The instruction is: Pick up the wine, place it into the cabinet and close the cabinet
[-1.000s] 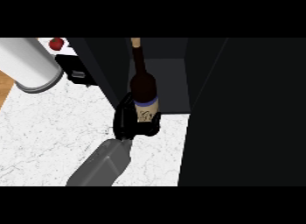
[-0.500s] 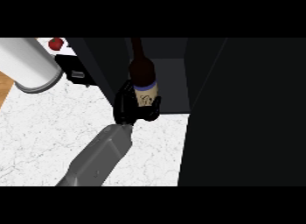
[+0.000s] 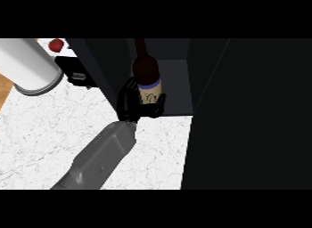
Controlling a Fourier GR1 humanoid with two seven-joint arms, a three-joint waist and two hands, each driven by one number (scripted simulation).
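White marble bench (image 3: pixel 47 133) fills the lower left, and one grey forearm (image 3: pixel 99 158) comes up across it from the bottom edge toward the dark cabinet (image 3: pixel 106 67). It enters left of centre, but which arm it is cannot be told for sure from this view alone. At its end the black hand (image 3: pixel 133 103) is curled round the lower body of the wine bottle (image 3: pixel 147 73), fingers wrapped on both sides of the cream label, so the base of the bottle is hidden behind them.

And the wine is upright, dark glass with a blue band above the label, neck pointing up toward the top of the view. It stands right at the cabinet's opening, between the two dark side walls, with the greyer inner floor showing just to its right. Whether its base is resting on the cabinet floor or hanging just above it cannot be told, since the hand covers that spot.

Over on the right a big black panel (image 3: pixel 257 116), apparently the open cabinet door, blocks out that whole side. To the left, a large white cylinder (image 3: pixel 20 64) stands upright near the bench edge, a small red thing (image 3: pixel 56 44) sits beyond it, and a small black-and-white box (image 3: pixel 76 73) sits just beside the cabinet's left wall. No second hand shows.
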